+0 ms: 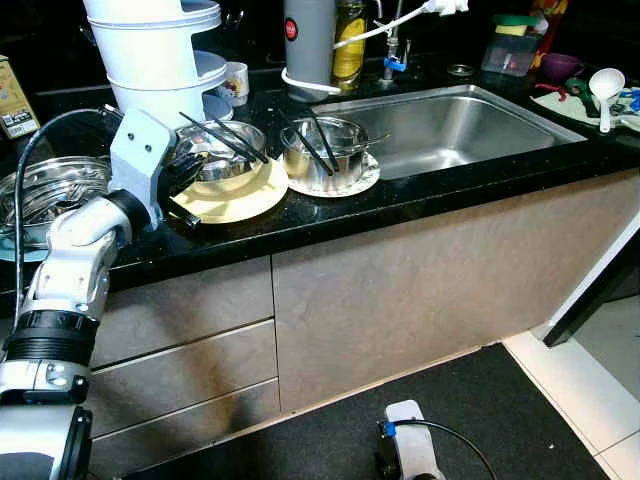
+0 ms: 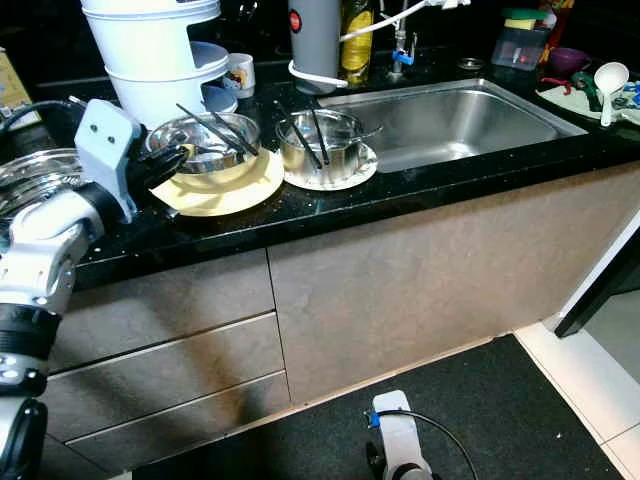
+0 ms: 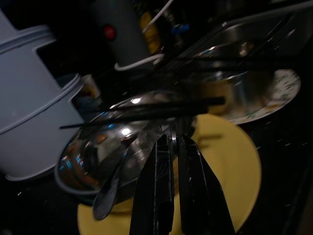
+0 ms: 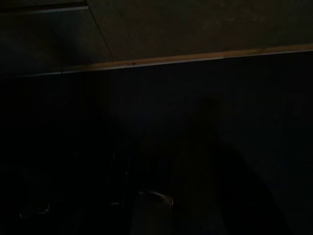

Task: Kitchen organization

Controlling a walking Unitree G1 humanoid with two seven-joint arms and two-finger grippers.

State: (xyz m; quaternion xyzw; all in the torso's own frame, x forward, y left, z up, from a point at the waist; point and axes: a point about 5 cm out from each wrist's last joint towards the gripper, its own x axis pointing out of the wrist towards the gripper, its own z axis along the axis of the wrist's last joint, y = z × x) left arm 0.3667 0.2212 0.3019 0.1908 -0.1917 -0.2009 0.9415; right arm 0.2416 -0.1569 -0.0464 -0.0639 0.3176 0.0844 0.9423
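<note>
A steel bowl (image 1: pixel 228 152) sits on a yellow plate (image 1: pixel 243 196) on the black counter, with black chopsticks (image 1: pixel 222 136) laid across it and a spoon (image 3: pixel 108 197) leaning in it. My left gripper (image 1: pixel 186 173) reaches the bowl's left rim, and its fingers (image 3: pixel 155 186) are pressed together on the rim. To the right, a second steel bowl (image 1: pixel 328 148) with chopsticks (image 1: pixel 316 142) stands on a patterned plate (image 1: pixel 358 182). My right arm (image 1: pixel 412 452) hangs idle near the floor; its wrist view is very dark.
Stacked white containers (image 1: pixel 155 55) stand behind the bowls, and a glass dish (image 1: pixel 45 192) lies to the left. The steel sink (image 1: pixel 470 125) is at right, with a grey bottle (image 1: pixel 308 40) behind it and a white spoon (image 1: pixel 605 88) at far right. Cabinet drawers are below.
</note>
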